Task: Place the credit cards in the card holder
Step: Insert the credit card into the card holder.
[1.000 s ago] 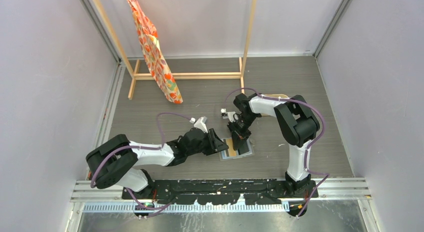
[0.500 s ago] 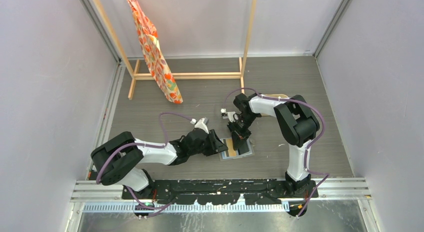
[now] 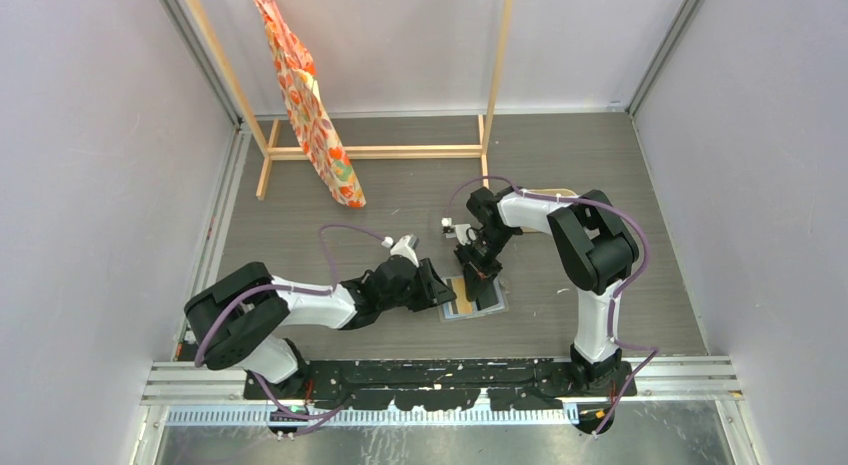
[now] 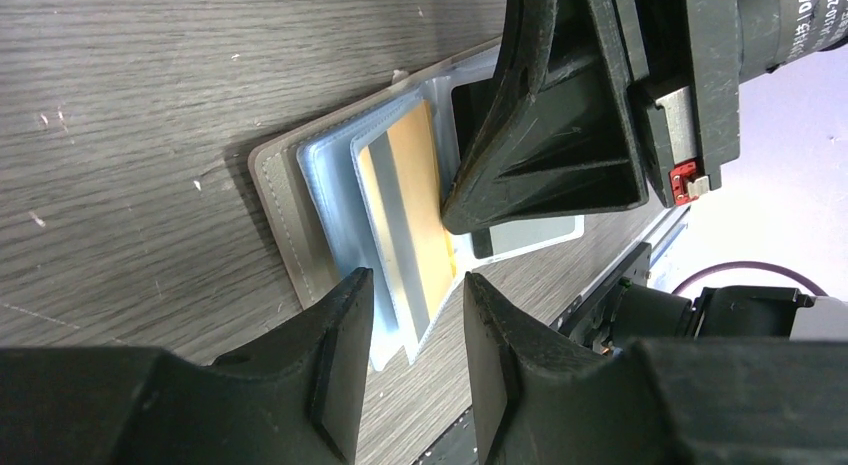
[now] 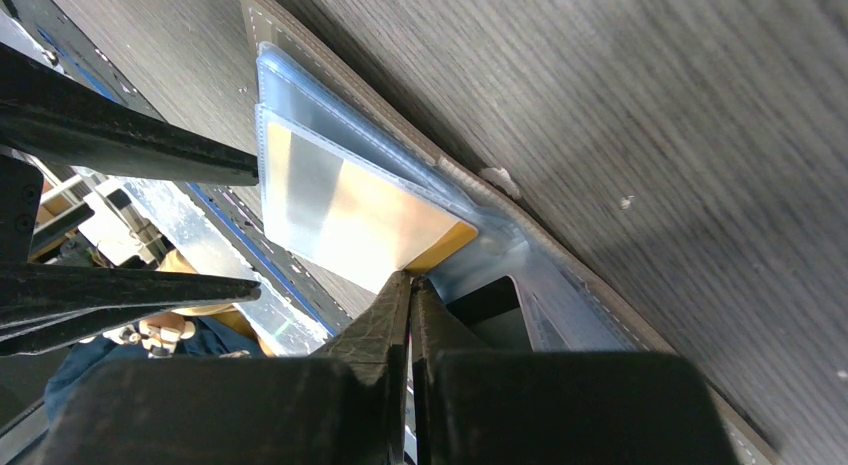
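Note:
The card holder [image 3: 452,313] lies open on the table, grey rim [image 4: 275,200] outside and pale blue sleeves inside. A tan-gold credit card [image 4: 415,195] sits most of the way inside a clear sleeve [image 5: 345,200]. My right gripper [image 5: 408,280] is shut, its tips pressed against that card's exposed edge near the holder's fold; its finger [image 4: 545,135] stands over the holder. My left gripper [image 4: 415,280] is open just off the holder's near-left edge, nothing between its pads. The holder's other half shows a dark and grey panel [image 4: 525,235].
A wooden rack [image 3: 380,152] stands at the back with an orange patterned cloth [image 3: 310,105] hanging from it. A beige tray's rim [image 3: 562,193] peeks out behind my right arm. Walls close in on both sides; the arms' base rail [image 3: 440,380] runs along the near edge.
The left arm's elbow has shifted slightly right. Both grippers and the card holder stay where they were.

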